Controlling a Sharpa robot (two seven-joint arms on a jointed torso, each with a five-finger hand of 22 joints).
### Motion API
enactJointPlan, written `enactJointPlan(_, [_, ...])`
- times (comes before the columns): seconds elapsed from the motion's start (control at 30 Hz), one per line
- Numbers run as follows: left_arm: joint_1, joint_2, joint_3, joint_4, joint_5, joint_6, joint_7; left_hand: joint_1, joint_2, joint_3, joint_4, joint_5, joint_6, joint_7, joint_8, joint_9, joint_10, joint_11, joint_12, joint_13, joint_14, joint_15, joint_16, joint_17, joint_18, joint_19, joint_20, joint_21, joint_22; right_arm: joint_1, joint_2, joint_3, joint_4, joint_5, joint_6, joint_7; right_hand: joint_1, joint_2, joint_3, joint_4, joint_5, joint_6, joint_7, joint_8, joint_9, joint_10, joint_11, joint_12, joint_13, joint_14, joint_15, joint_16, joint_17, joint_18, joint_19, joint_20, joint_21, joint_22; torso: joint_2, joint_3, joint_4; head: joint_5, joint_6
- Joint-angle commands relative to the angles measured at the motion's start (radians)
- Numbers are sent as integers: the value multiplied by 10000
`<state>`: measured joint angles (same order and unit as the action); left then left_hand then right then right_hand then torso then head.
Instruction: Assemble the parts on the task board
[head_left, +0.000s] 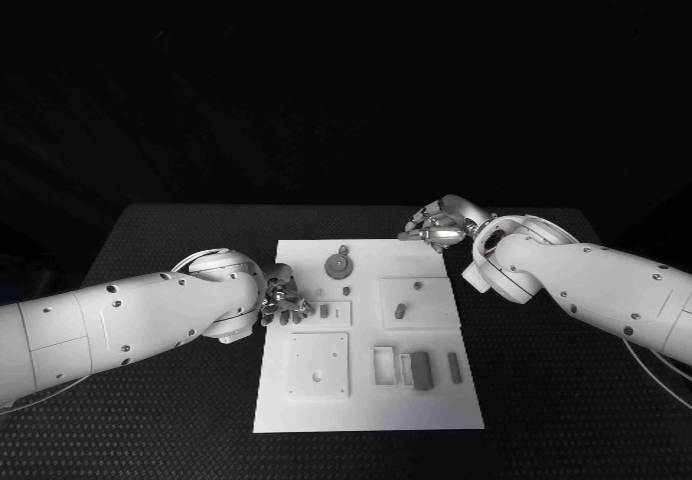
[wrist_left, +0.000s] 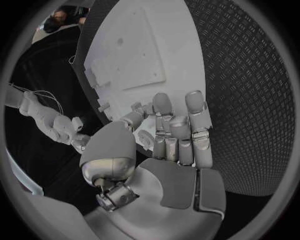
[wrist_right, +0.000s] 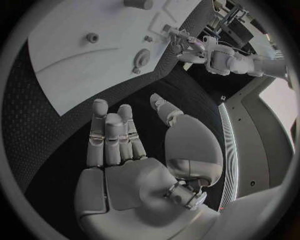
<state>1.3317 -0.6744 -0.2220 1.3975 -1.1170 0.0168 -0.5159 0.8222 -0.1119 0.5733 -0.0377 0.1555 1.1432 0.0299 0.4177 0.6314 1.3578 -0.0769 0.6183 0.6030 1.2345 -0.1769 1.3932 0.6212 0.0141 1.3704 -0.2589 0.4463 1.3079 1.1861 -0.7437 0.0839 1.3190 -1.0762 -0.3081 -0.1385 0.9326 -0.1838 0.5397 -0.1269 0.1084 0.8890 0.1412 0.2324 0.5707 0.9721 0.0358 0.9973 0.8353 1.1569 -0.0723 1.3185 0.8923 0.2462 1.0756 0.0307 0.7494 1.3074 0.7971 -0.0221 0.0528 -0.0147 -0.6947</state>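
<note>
The left hand (head_left: 284, 298), empty with fingers curled, sits right beside the board (head_left: 369, 400), nearer the parts (head_left: 418, 368) than the empty right hand (head_left: 437, 228).

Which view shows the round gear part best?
Head view: the round gear part lies unobstructed near the task board's far edge. Right wrist view shows it small and foreshortened. In the left wrist view I can't pick it out.
</note>
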Motion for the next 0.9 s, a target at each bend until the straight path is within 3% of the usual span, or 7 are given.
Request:
enactJointPlan(0.03, [-66, -5, -54, -60, -1, 7, -152, -29, -130, -14, 91, -54, -48, 8, -62, 2, -16, 11, -19, 1, 0, -46, 3, 18, -48, -25, -28, -32, 197, -6, -4, 4, -2, -20, 131, 42, -38, 64, -24, 61, 39, -5, 59, -59, 15, -48, -8, 65, -10, -59, -14, -50, -17, 156, -75, 2, -33, 188, -1, 0, 4, -2, 0])
enactJointPlan(0.17, [-66, -1, -53, -74, -1, -51, -138, -100, -236, -27, 300, -173, -32, -6, -48, 19, -3, -10, 13, 19, 20, -65, 29, 40, -37, 4, -39, -15, 202, -11, -3, 4, -9, -20, 135, 44, -40, 63, -25, 62, 39, -5, 59, -59, 15, -49, -8, 65, -12, -59, -14, -50, -17, 156, -76, 2, -33, 188, -1, -4, 7, -18, 0])
enactJointPlan(0.3, [-66, -1, -52, -79, -1, -111, -155, -152, -312, -54, 551, -608, -35, -17, -41, 38, -14, -16, 40, 36, 16, -76, 41, 60, -29, 0, -46, -9, 204, -20, -3, 4, -24, -20, 134, 46, -40, 63, -25, 62, 39, -5, 59, -59, 15, -49, -8, 65, -13, -60, -14, -51, -18, 156, -76, 2, -34, 188, -3, 1, 1, -16, -3])
enactJointPlan(0.9, [-66, -28, -47, -79, -1, -231, -130, -197, -339, -96, 679, -637, -17, -31, -23, 55, 5, -30, 74, 53, 34, -91, 61, 77, -22, 25, -53, 11, 209, -42, -5, 4, -29, -20, 144, 43, -41, 59, -25, 63, 40, -5, 59, -60, 16, -52, -8, 67, -19, -63, -14, -53, -20, 156, -80, 2, -36, 188, -4, 3, 0, -16, -12])
